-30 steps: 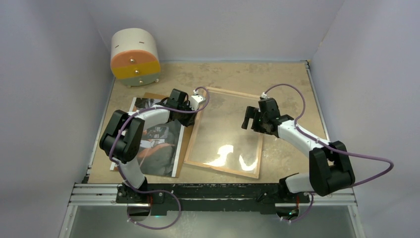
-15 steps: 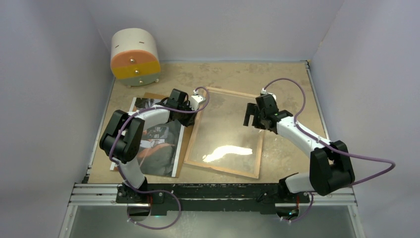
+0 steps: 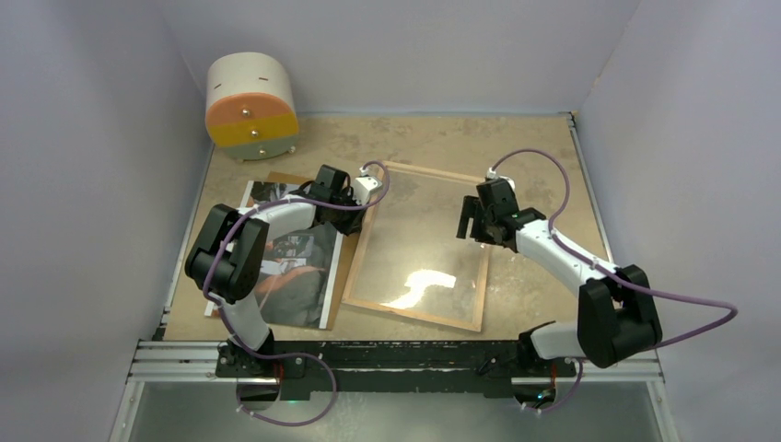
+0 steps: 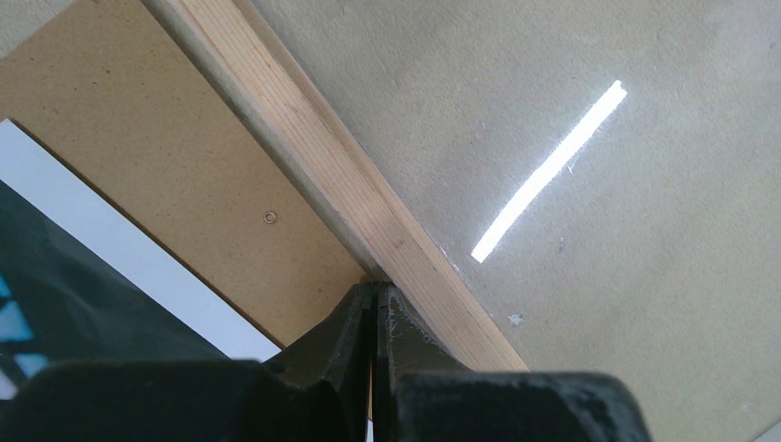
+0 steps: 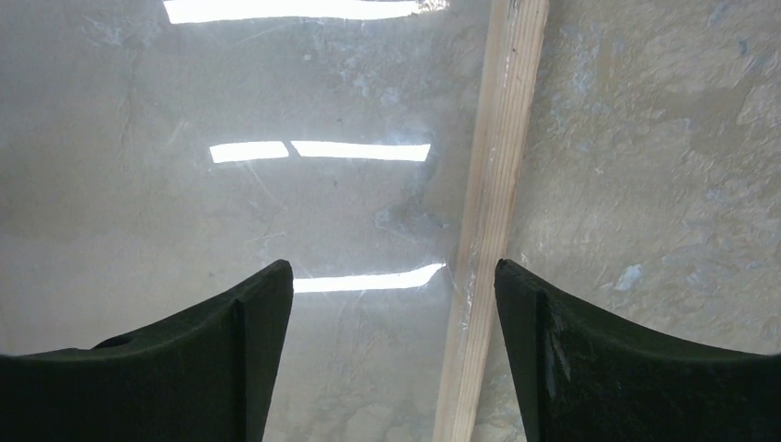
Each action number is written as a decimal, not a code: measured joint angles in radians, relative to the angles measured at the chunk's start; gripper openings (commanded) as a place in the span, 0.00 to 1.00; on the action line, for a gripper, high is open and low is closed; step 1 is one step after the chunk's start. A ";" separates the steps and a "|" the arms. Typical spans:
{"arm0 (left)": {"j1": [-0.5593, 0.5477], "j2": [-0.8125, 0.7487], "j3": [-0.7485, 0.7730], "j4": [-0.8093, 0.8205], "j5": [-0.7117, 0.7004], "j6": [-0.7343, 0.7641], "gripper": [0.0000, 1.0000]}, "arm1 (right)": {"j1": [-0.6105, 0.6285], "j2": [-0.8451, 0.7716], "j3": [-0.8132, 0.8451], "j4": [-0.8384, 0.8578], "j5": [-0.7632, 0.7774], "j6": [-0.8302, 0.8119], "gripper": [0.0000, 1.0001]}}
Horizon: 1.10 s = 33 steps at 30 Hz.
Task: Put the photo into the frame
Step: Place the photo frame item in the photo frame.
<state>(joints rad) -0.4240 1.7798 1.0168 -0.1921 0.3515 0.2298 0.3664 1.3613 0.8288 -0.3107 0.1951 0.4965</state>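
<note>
Photo (image 3: 299, 267) is laid face up at the left, on a brown board (image 3: 342, 276). Left hand (image 4: 375, 299) is pinched fully closed, tips right at the left rim of the frame (image 3: 414, 315), which is laid flat in the middle of the table (image 3: 534, 147). Right hand (image 5: 391, 295) is spread wide over the right rim.

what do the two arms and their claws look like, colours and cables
The left arm and right arm are white tubes between chunky black joint housings, each trailed by a purple cable. The left claw and right claw each have two matte black fingers tapering to points.
</note>
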 measured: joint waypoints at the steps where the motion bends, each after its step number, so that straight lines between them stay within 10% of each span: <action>1: 0.000 0.000 0.000 0.000 0.000 0.000 0.00 | 0.000 -0.002 -0.006 0.000 -0.003 0.002 0.79; 33: -0.001 0.000 0.000 0.000 0.000 0.002 0.00 | -0.003 0.002 -0.112 0.068 -0.060 0.043 0.56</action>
<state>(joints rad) -0.4252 1.7802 1.0168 -0.1921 0.3515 0.2321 0.3637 1.3632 0.7170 -0.2428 0.1352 0.5396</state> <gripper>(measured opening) 0.037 0.570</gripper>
